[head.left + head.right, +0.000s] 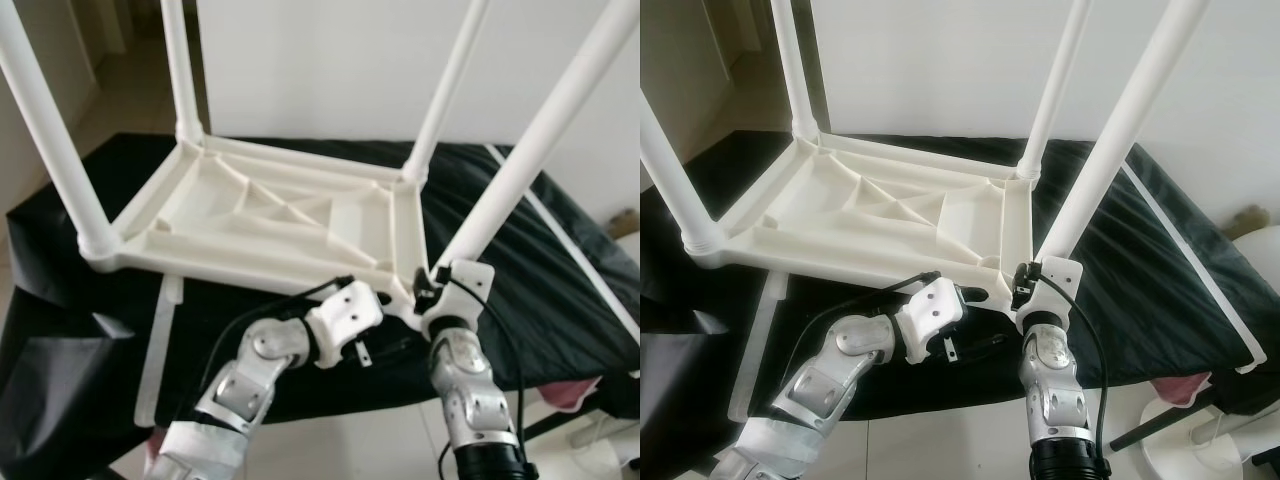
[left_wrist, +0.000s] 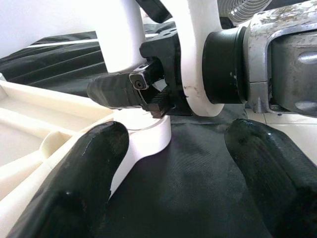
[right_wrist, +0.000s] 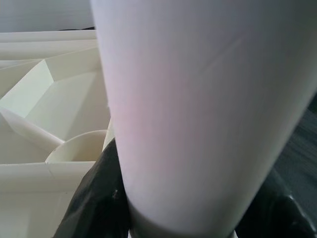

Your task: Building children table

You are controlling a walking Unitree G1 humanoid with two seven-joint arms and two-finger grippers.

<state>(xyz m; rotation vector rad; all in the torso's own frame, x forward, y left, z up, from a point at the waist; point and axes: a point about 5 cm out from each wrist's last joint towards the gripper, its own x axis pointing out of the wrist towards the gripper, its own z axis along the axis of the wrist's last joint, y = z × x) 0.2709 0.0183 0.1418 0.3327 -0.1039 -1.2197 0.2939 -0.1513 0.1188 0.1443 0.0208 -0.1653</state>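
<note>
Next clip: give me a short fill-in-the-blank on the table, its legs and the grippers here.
1. The white tabletop lies upside down on a ____ cloth.
2. ____ white legs stand up from its corners.
3. The right gripper is closed around the near right leg at its ____.
4. The left gripper is ____, fingers apart.

Missing: black; four; base; open

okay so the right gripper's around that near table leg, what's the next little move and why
Probably twist or press the near leg into its corner socket. The right gripper is shut on its base, the left gripper waits open beside that corner, and the upturned tabletop already carries four legs.
</note>
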